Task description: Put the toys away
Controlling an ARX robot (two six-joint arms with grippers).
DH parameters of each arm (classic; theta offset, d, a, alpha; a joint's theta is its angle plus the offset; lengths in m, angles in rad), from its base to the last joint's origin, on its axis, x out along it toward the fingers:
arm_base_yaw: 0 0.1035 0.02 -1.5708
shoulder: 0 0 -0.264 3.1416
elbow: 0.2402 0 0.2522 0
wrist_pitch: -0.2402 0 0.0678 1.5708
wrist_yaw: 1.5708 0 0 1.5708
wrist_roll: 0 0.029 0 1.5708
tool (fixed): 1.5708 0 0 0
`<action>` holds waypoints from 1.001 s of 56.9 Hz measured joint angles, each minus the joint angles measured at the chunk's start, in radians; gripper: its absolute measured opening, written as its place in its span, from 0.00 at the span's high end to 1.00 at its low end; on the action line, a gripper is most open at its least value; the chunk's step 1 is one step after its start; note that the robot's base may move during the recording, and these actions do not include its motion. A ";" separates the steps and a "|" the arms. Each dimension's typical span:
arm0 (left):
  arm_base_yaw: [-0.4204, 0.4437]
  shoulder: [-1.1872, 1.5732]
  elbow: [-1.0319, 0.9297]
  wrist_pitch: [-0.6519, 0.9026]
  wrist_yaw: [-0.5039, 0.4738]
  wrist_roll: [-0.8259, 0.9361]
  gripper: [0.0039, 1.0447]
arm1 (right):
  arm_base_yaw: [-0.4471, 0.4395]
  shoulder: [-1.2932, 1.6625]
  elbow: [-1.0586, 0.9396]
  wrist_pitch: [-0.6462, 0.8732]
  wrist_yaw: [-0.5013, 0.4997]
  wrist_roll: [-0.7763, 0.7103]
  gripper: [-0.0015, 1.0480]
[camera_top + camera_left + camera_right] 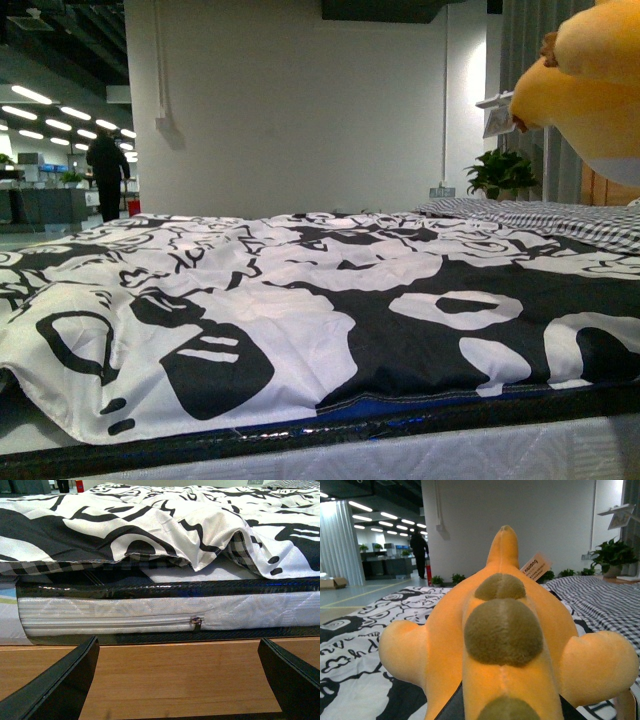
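Toy [502, 630] fills the right wrist view, held tight in the right gripper [510, 711]; left wrist view shows left gripper [175, 677] wide open, empty.

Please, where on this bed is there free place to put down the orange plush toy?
The black-and-white cover lies bare from the front edge to the checkered fabric at far right, also bare. The wooden ledge below the mattress is free, though the open left gripper faces it. Nowhere is crowded; the plush toy hangs above the right side.
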 joint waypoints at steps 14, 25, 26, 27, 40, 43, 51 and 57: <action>0.000 0.000 0.000 0.000 0.000 0.000 0.06 | -0.067 -0.153 -0.120 -0.069 -0.042 0.040 0.90; 0.000 0.000 0.000 0.000 0.000 0.000 0.06 | -0.079 -0.201 -0.145 -0.121 -0.027 0.040 0.90; 0.000 0.000 0.000 0.000 0.000 0.000 0.06 | -0.079 -0.202 -0.145 -0.121 -0.026 0.040 0.90; 0.000 0.000 0.000 0.000 0.000 0.000 0.06 | -0.079 -0.202 -0.145 -0.121 -0.026 0.040 0.90; 0.000 0.000 0.000 0.000 0.000 0.000 0.06 | -0.079 -0.203 -0.145 -0.123 -0.023 0.037 0.90; 0.000 0.000 0.000 0.000 0.000 0.000 0.06 | -0.064 -0.223 -0.116 -0.274 0.050 -0.015 0.90; 0.000 0.000 0.000 0.000 0.000 0.000 0.06 | -0.019 -0.304 -0.184 -0.466 0.144 -0.134 0.90; 0.000 0.000 0.000 0.000 0.000 0.000 0.06 | 0.015 -0.351 -0.290 -0.440 0.173 -0.161 0.90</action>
